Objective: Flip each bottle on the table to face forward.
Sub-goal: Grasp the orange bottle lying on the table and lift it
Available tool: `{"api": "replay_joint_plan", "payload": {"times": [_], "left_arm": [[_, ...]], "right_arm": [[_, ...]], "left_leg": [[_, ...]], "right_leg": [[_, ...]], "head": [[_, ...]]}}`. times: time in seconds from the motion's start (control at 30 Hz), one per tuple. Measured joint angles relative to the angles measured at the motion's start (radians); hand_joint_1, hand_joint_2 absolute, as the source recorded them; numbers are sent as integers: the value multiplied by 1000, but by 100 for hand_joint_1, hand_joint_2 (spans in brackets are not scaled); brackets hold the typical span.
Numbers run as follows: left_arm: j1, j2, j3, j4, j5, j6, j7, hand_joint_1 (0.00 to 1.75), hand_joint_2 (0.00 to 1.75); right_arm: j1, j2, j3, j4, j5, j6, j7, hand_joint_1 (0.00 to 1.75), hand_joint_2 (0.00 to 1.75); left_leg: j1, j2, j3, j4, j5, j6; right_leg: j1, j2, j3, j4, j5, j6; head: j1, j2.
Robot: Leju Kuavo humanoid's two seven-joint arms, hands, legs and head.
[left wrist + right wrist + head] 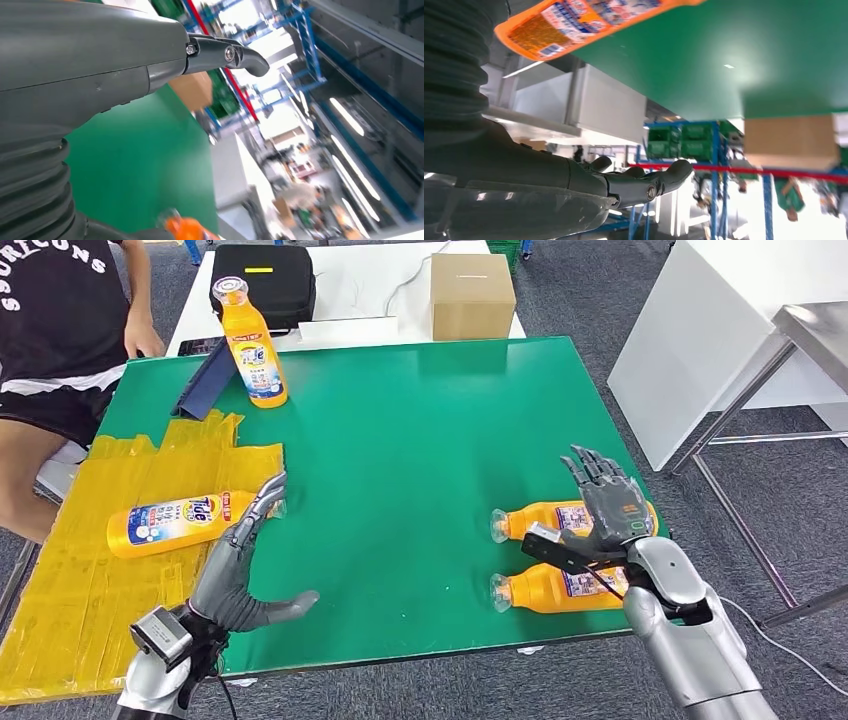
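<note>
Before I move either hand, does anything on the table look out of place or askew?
Three orange bottles lie on their sides: one on the yellow sheet by the left hand, label up, and two by the right hand, near the table's right edge. A fourth stands upright at the back. No spills.

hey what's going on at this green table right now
A humanoid robot is working on orange detergent bottles on a green table. Its open right hand hovers over two bottles lying side by side. Its open left hand is beside a third lying on yellow tape. A fourth stands upright, near a seated person.
</note>
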Motion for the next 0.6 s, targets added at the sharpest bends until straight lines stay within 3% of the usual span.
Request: {"api": "replay_joint_plan", "payload": {"times": [0.27,0.6], "left_arm": [[-1,-5,-20,4,28,-46,-13,0,175],[-14,-13,-46,35,56,-70,-11,0,175]], "right_arm": [[-99,-62,2,183,-17,68,-31,0,175],[-177,-35,20,467,58,-8,5,0,175]], "left_leg": [[0,0,0,0,0,0],[0,0,0,0,0,0]], "right_leg": [[0,0,0,0,1,1],[0,0,0,0,1,1]], "head": [[0,0],[0,0]]}}
